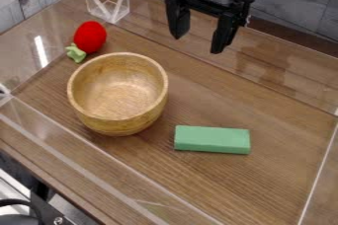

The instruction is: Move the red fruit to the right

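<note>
We find the black two-fingered hand (201,32) hanging above the back of the wooden surface (278,81), pointing straight down, its fingers spread wide with nothing between them and nothing touched. The small matte red fruit with its light green leafy end (89,37) lies well to the left of the hand and a little nearer the camera, resting on the surface, apart from the hand. Nearer still, below and to the left of the hand, stands the round light wooden bowl (119,93); the fruit sits just beyond its rim, and we cannot tell whether they touch. A flat green rectangular block (212,139) lies nearest the camera, almost directly below the hand in the view. We judge the fruit light, soft and matte-skinned, liable to roll; take hold across the red body at its widest, clear of the leaves.
</note>
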Motion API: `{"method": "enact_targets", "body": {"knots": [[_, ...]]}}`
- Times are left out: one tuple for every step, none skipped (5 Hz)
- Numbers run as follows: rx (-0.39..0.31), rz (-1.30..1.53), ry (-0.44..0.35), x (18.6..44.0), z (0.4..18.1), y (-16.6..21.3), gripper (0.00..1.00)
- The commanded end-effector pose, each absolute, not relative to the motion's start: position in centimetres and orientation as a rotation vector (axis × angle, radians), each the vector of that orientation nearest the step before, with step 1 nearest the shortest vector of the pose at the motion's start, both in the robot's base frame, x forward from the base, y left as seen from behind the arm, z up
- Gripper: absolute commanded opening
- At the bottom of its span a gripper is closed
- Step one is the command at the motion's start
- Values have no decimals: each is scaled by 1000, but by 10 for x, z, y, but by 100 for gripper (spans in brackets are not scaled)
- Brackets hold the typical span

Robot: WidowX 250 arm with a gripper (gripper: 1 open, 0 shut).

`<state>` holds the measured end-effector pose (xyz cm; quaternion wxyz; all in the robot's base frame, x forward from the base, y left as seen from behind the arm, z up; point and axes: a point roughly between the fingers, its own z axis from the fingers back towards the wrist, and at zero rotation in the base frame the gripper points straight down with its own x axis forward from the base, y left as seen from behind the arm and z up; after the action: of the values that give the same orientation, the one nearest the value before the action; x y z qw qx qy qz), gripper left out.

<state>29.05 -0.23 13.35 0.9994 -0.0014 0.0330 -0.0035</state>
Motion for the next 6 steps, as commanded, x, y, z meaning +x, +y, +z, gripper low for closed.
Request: {"method": "enact_targets", "body": {"knots": [[-8,46,85,276,126,6,100],[-4,44,66,271,143,49,100],[-2,19,31,267,156,95,100],[5,-7,19,275,146,135,100],[3,-16,10,284,132,160,100],[5,-19,12,286,119,172,100]]}}
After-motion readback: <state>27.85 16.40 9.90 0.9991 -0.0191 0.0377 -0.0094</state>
